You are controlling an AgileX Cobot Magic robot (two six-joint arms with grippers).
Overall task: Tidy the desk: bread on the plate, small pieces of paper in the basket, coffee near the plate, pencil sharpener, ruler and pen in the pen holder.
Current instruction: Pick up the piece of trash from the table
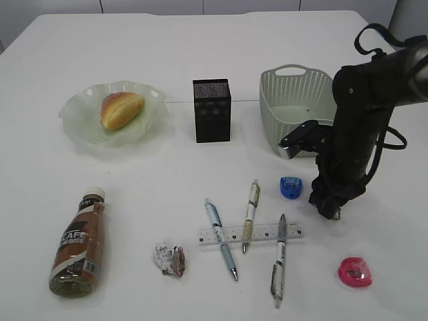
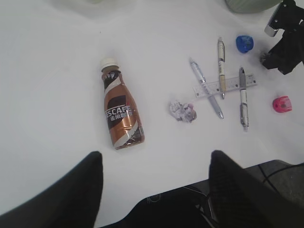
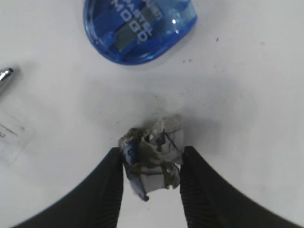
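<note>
Right gripper [image 3: 151, 173] is down on the white desk [image 1: 134, 40], black fingers pinching a crumpled printed paper wad [image 3: 151, 159] just beside the blue translucent pencil sharpener [image 3: 140, 26] — second wad [image 1: 170, 259] lies near the brown coffee bottle [image 1: 78, 244]. Left gripper [image 2: 154, 190] hangs spread wide, holding nothing. Golden-brown bun [image 1: 121, 109] sits on the wavy pale green plate [image 1: 80, 127].
</note>
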